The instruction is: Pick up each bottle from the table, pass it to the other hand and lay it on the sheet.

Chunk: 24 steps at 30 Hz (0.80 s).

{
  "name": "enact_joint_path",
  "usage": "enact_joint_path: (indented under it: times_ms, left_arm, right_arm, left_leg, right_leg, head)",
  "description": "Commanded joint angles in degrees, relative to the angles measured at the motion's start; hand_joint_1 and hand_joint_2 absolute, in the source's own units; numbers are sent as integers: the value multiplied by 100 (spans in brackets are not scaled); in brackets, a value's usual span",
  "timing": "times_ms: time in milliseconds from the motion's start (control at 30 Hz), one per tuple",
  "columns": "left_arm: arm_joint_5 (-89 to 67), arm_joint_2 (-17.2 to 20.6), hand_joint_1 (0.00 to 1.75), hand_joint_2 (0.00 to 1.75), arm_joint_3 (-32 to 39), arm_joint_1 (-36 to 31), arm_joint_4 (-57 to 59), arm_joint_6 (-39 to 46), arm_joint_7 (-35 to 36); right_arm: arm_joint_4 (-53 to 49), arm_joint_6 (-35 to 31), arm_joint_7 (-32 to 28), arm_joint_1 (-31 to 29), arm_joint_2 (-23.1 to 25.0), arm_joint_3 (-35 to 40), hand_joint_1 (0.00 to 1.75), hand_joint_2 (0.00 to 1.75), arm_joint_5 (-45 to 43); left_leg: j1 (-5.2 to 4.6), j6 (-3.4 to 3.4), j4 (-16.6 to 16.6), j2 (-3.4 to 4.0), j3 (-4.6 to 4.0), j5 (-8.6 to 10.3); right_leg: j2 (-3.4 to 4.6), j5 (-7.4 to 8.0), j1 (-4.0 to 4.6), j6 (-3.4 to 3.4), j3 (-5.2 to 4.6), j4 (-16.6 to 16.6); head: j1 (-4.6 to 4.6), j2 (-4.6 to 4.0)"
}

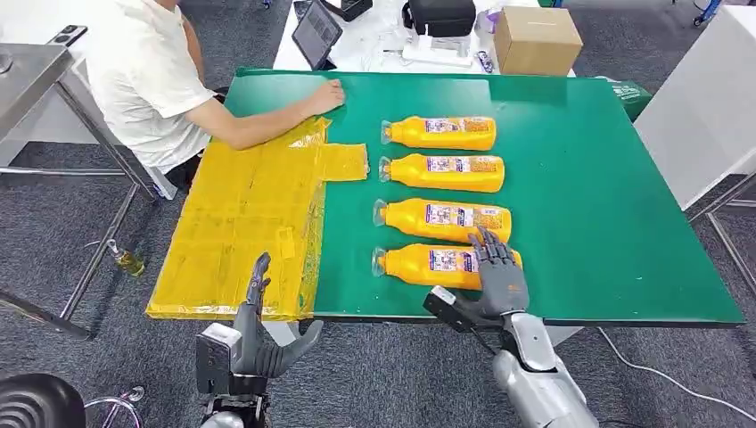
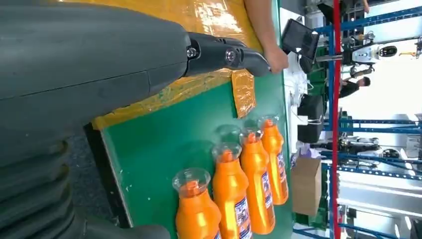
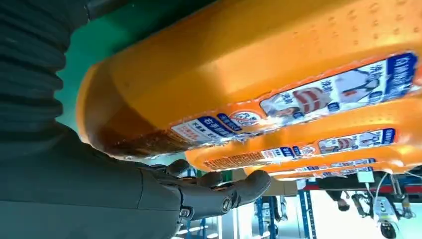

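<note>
A green table (image 1: 606,178) carries a yellow sheet (image 1: 241,214) at nine o'clock and four orange bottles at centre. The right hand (image 1: 499,276), fingers spread and holding nothing, hovers over the nearest bottle (image 1: 428,265); it should probably wrap the body squarely. The left hand (image 1: 258,343) waits open at seven o'clock.

Your robot's arms are silver, the right forearm (image 1: 535,379) a smooth rounded shell. Both the left hand (image 1: 258,334) and the right hand (image 1: 499,281) are dark grey with jointed fingers (image 2: 224,55) pinned by small bright screws. A grey ribbed cover (image 3: 30,64) sits at the base of each thumb.
</note>
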Motion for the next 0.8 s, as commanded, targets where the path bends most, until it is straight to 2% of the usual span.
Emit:
enact_joint_path:
  times_ms: [33,167,200,233,267,400,433,800]
  left_arm:
    - [-8,-21,0,175,42,-39,116,-41,17]
    - [52,-36,0,175,36,-29,113,-98,-8]
    - [68,-39,0,175,37,-27,114,-109,-8]
    - [73,-40,0,175,48,-29,111,-107,-14]
    - [163,-48,0,175,55,-27,99,-189,5]
    - [325,-49,0,175,55,-34,104,-354,67]
    - [336,-47,0,175,48,-32,100,-368,70]
    - [308,-36,0,175,-15,3,53,-323,52]
  right_arm:
    - [450,165,49,-98,-177,234,0,175,-23]
    - [650,365,27,-252,-241,286,0,175,-51]
    - [684,422,9,-269,-259,312,16,175,-54]
    - [710,500,17,-299,-301,369,134,175,-15]
    - [715,544,21,-313,-329,413,164,175,15]
    - [761,603,140,-387,-408,543,175,175,128]
    - [778,561,190,-411,-411,560,171,175,167]
    - [1184,890,277,-438,-468,447,175,175,-14]
  left_leg:
    - [0,5,-5,-2,18,-3]
    - [0,9,-6,1,35,-6]
    - [0,7,-5,1,29,-4]
    - [-1,11,-7,4,43,-7]
    - [0,9,-4,1,40,-6]
    - [0,12,-7,0,46,-5]
    - [0,9,-6,-2,42,-3]
    - [2,11,-6,-9,49,-2]
  right_leg:
    - [-7,-4,3,-10,19,-6]
    - [-8,-6,5,-14,36,-9]
    - [-5,-3,3,-10,28,-7]
    - [-6,-6,4,-15,42,-10]
    - [-8,-5,4,-12,39,-7]
    - [-10,-5,5,-15,48,-10]
    - [-10,-4,5,-13,44,-9]
    - [-16,-5,6,-10,53,-12]
  head:
    - [-2,0]
    - [-2,0]
    - [-4,0]
    - [-2,0]
    - [-2,0]
    - [0,0]
    - [-2,0]
    - [-2,0]
